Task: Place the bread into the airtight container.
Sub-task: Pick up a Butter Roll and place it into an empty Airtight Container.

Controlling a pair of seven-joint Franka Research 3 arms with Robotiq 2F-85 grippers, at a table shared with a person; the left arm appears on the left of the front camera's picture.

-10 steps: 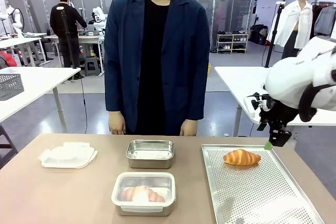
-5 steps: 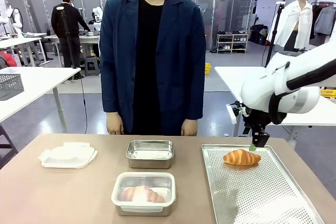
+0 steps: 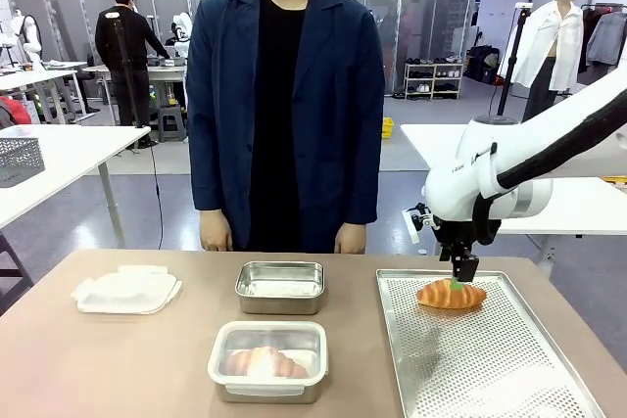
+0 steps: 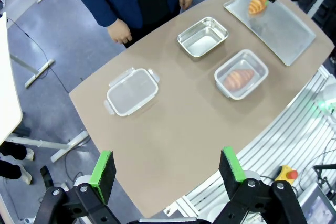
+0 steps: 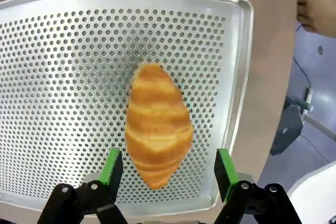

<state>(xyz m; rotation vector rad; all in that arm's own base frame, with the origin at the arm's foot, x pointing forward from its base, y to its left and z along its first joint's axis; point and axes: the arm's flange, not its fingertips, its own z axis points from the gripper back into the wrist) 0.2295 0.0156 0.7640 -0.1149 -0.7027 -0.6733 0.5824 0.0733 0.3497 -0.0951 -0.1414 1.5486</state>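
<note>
Both spread wide, left hand (image 4: 167, 156) aloft, right hand (image 5: 168, 153) over ridged golden croissant (image 5: 157, 124) on perforated metal tray (image 5: 63, 51).

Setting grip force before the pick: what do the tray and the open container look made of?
The tray looks like bare metal, possibly aluminium: a matte silver sheet punched with rows of small holes. The open container seems to be stainless steel: shinier, brushed walls that reflect light, and a rolled rim.

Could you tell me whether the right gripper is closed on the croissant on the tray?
No, the right gripper stands wide open, with clear gaps between its jaws and the croissant on the tray.
</note>
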